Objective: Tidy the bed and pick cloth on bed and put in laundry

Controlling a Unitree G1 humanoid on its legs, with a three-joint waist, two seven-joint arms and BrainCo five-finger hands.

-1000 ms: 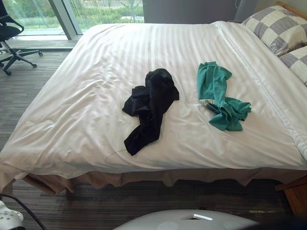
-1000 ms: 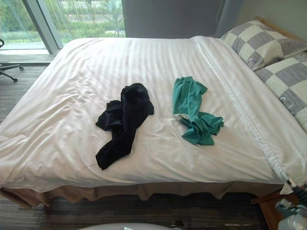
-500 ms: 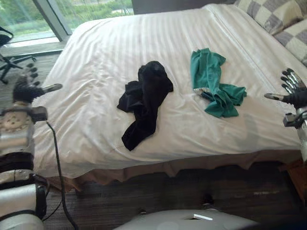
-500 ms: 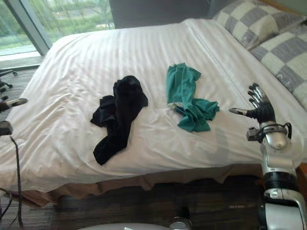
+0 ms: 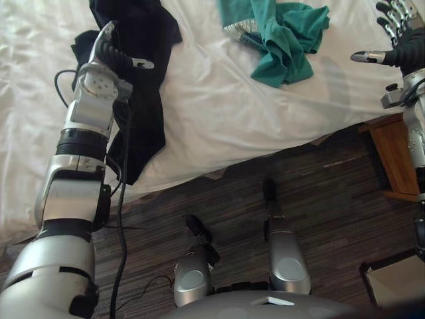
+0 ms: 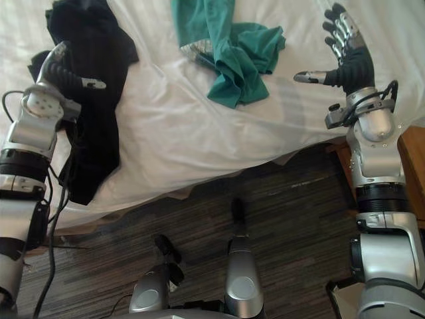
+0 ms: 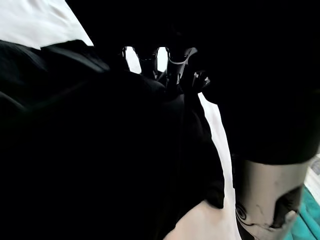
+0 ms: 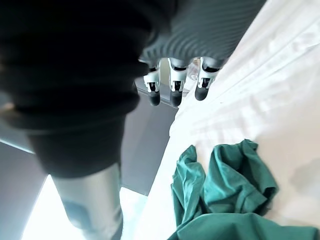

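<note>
Lying on the white bed (image 5: 226, 113), the black cloth (image 5: 149, 113) trails toward the mattress edge and the green cloth (image 5: 285, 40) sits crumpled well to its right. Left hand (image 5: 109, 56) is over the black cloth, fingers straight, thumb out. Right hand (image 6: 348, 63) is spread empty beside the green cloth, apart from it

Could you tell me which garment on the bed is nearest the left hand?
The black garment: the left hand is right over it, while the green garment lies apart, closer to the right hand.
</note>
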